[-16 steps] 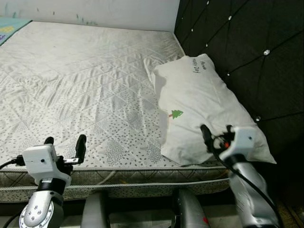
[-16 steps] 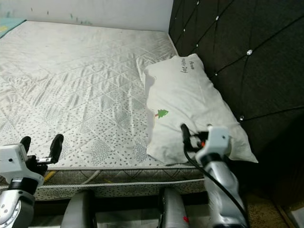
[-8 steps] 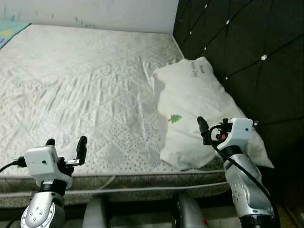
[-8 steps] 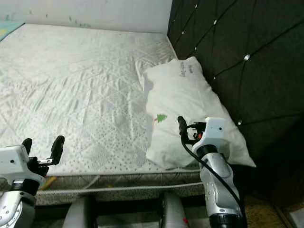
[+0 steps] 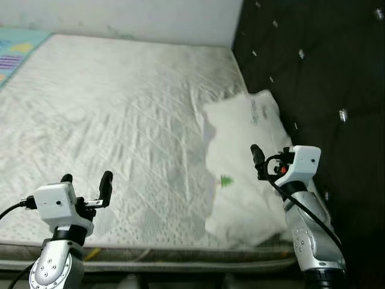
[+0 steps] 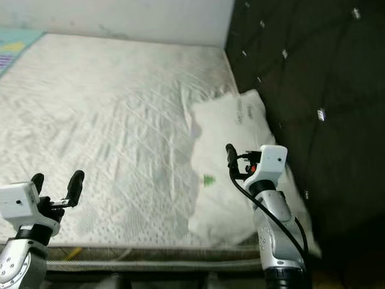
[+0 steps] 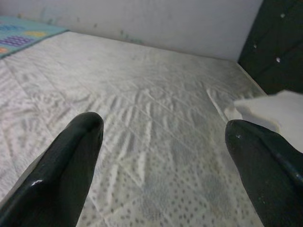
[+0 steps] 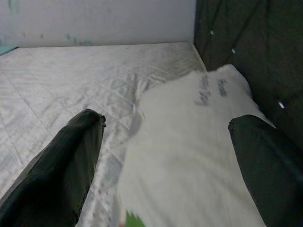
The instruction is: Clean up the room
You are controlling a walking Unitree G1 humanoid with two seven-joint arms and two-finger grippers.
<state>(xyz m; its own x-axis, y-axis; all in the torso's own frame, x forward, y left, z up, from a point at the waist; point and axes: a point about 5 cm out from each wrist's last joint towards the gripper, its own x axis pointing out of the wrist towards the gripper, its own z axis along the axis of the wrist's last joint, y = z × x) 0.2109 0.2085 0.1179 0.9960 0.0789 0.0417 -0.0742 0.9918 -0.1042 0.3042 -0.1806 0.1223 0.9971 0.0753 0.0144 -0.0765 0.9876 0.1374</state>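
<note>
The right gripper [image 8: 163,156] has its two black fingers wide apart and holds nothing. It hangs above the near half of the white pillow [image 5: 249,156], pointing along it, and is rising away from the pillow. In the right wrist view the pillow lies directly between the fingers, with its dark printed words near the far end and a small green mark at the near edge.

The left gripper [image 5: 84,186] is also spread and empty. It is raised over the near edge of the mattress [image 5: 108,102], well apart from the pillow, and probably only waits.

The pillow lies on the right side of the mattress, against the dark padded headboard [image 5: 313,66]. Its near corner reaches the front edge of the bed, which may be why it needs straightening. The quilted mattress has no sheet. At its far left corner a coloured mat [image 5: 18,51] shows, beside the pale wall [image 5: 132,18].
</note>
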